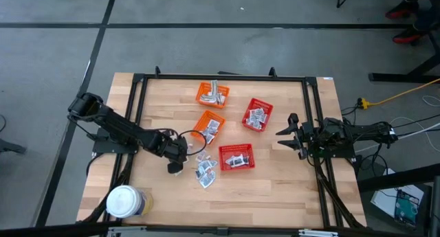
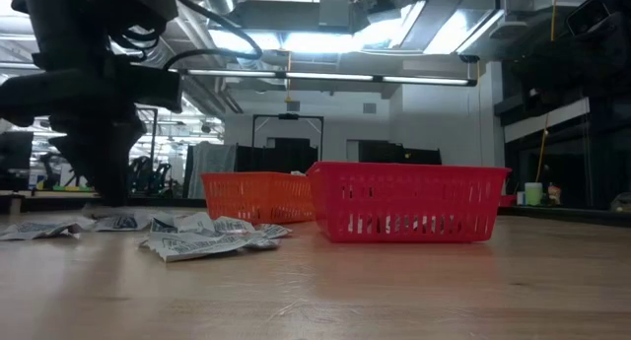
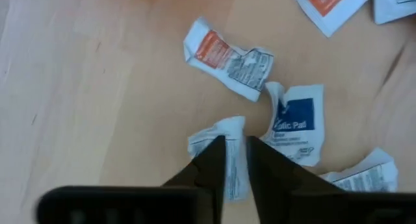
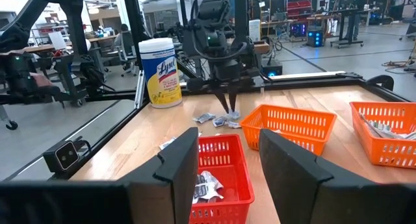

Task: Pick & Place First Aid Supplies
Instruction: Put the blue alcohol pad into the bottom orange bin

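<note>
the left gripper [image 3: 236, 160] stands at lower centre of the left wrist frame, fingers a narrow slit apart astride a crumpled white sachet [image 3: 224, 143] on the table [image 3: 84, 100]. five more sachets lie around it. the right gripper [image 1: 289, 134], fingers apart, waits at centre right of the high frame. four baskets: two orange, two red.

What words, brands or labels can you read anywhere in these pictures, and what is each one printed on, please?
"Lysol": on the white-lidded jar at the table's corner.
"...tic Pad": partial blue print on a white sachet beside the left gripper; its first letters are creased away.
Orange-print sachet: text too blurred to read.
Sachets in the red basket: print too small to read.
</note>
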`<state>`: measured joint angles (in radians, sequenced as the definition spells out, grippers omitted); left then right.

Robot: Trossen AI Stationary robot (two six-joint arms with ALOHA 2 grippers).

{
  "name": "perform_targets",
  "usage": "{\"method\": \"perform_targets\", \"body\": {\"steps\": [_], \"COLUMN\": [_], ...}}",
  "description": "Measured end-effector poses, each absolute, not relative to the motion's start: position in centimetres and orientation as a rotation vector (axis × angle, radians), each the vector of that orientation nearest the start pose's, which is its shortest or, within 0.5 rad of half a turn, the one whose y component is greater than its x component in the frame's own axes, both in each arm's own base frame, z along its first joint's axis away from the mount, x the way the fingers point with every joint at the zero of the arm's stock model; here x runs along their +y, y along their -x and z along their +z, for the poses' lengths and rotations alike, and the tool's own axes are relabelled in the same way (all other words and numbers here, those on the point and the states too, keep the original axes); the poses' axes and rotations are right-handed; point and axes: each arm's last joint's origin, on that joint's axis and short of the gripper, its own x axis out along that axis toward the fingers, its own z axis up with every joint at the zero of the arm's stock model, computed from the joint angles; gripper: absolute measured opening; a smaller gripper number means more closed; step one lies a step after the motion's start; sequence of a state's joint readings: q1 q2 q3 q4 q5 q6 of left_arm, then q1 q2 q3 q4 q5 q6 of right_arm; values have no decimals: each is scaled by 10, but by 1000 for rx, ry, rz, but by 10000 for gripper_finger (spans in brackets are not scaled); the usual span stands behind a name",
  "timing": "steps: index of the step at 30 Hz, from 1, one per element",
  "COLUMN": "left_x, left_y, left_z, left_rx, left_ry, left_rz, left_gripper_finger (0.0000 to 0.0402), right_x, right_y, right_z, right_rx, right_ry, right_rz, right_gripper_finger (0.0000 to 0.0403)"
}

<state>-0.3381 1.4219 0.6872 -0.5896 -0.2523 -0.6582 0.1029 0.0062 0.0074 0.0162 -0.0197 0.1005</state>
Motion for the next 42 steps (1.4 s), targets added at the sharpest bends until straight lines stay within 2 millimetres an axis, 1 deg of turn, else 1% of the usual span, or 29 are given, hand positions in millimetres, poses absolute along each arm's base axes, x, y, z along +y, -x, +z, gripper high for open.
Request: {"method": "perform_targets", "body": {"steps": [3,7,10,17,23,27,31,34,37,40,42], "left_x": [-68,-68,-68,-72,-81,-84,-84,-84,-85,-85,-85], "left_y": [-215,-215,-214,-213,-210,-208,-205,-205,-206,-206,-206], "left_z": [152,152,152,151,151,150,142,136,134,133,133], "left_rx": [1225,1236,1241,1277,1276,1243,1277,1315,1313,1307,1307], "left_ry": [169,163,169,184,49,-48,-55,-69,-89,-98,-107], "left_rz": [322,321,312,248,153,183,191,166,185,200,193], "left_gripper_finger": [13,2,2,20,63,95,117,122,120,108,92], "right_x": [11,11,11,11,11,11,11,11,11,11,11], "right_y": [-97,-97,-97,-97,-97,-97,-97,-97,-97,-97,-97], "right_z": [167,167,167,167,167,167,167,167,167,167,167], "right_rx": [-11,-11,-11,-11,-11,-11,-11,-11,-12,-11,-11], "right_ry": [-101,-101,-101,-101,-101,-101,-101,-101,-101,-101,-101], "right_rz": [124,123,123,124,124,124,123,124,124,123,124], "right_gripper_finger": [163,163,163,163,163,163,163,163,163,163,163]}}
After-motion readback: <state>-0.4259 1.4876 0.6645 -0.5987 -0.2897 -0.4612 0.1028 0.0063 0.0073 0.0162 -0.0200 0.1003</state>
